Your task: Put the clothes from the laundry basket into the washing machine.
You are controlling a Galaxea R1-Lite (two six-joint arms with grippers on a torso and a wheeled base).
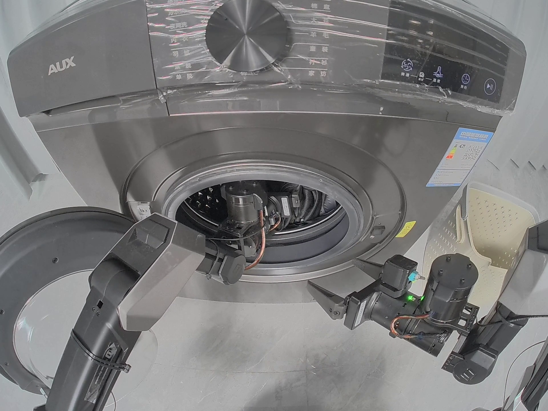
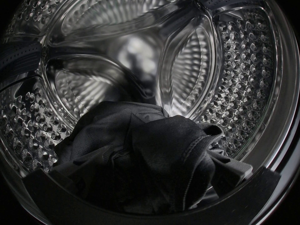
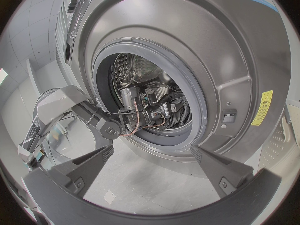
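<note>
The grey washing machine (image 1: 274, 144) stands with its round opening (image 1: 257, 224) uncovered. My left arm goes in through the opening, so the left gripper (image 1: 297, 204) is inside the drum (image 2: 243, 78). A dark garment (image 2: 150, 147) is heaped on the drum floor right in front of that gripper. My right gripper (image 1: 337, 283) hangs open and empty outside the machine, below and right of the opening, with its fingers (image 3: 218, 166) pointing at the front panel. The cream laundry basket (image 1: 496, 229) stands to the right of the machine.
The machine's door (image 1: 45, 269) is swung open to the left, beside my left arm. A pale tiled floor (image 1: 257, 349) lies in front of the machine. The basket wall (image 3: 281, 141) is close to my right arm.
</note>
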